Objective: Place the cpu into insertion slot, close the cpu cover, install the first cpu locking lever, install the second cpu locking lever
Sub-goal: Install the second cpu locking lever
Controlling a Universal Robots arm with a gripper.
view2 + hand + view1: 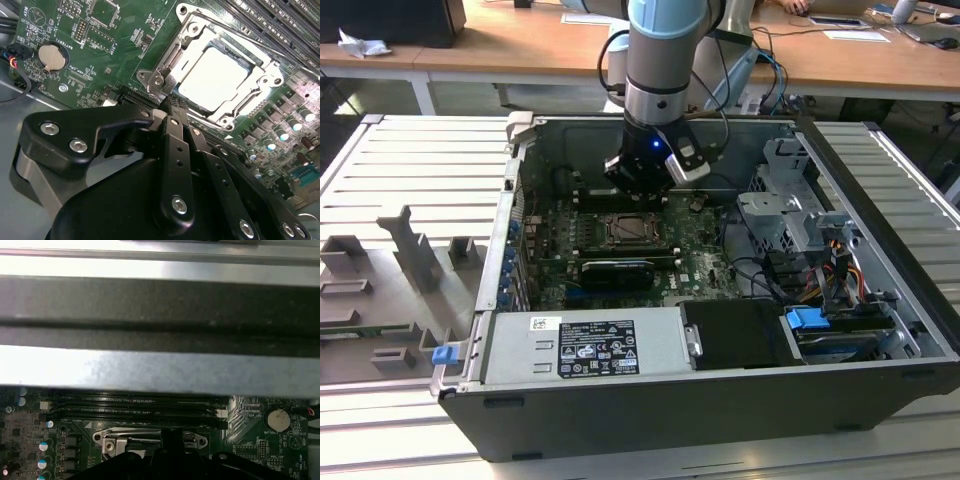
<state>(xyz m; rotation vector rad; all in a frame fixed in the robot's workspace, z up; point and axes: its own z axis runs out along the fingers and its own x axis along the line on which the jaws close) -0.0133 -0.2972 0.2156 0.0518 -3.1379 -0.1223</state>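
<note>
The gripper (pixel 172 107) has its thin black fingers pressed together on nothing, the tip resting at the edge of the cover (pixel 167 57), probably so that it can push on the socket's metal parts. The cover, a shiny silver frame with a large window, lies flat over the slot (pixel 625 228), and the cpu (pixel 212 77) sits inside it, pale and smooth. In the exterior view the slot is at about 6 o'clock from the gripper, on the green board (pixel 695 265).
</note>
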